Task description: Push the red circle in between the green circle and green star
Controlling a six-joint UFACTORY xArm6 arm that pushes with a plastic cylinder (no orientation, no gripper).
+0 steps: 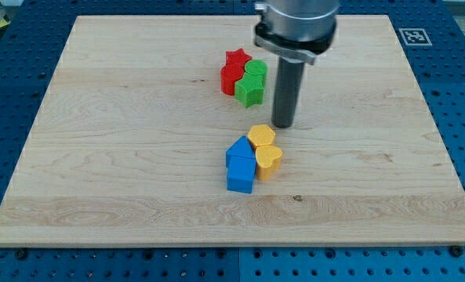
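Your board (138,157) was a pale wooden panel with lengthwise grain and a few small dark knots, lying on a blue perforated table (5,133). At the board's upper right corner sat a black-and-white square marker (413,36); no writing on it could be read. All your blocks were small plastic pieces with ribbed, layered sides. Upper cluster, near the view's top centre: red star (236,58), red circle (230,79), green circle (256,70) and green star (249,92), all four packed touching. The red circle, a low round cylinder, sat at the cluster's left, just below the red star, against the left sides of both green pieces, the green circle above the green star. Lower cluster, below centre: a yellow block (260,135) of roughly hexagonal outline, a yellow heart (269,160), and two blue blocks, the upper blue block (238,150) with a pointed top and the lower blue block (241,177) squarer, all touching. Your arm carried no pincer, so nothing was held; it ended in a dark matt rod under a grey metal collar (295,23). My tip (283,126) stood on the board just right of the green star and just above the yellow block, apart from the red circle.
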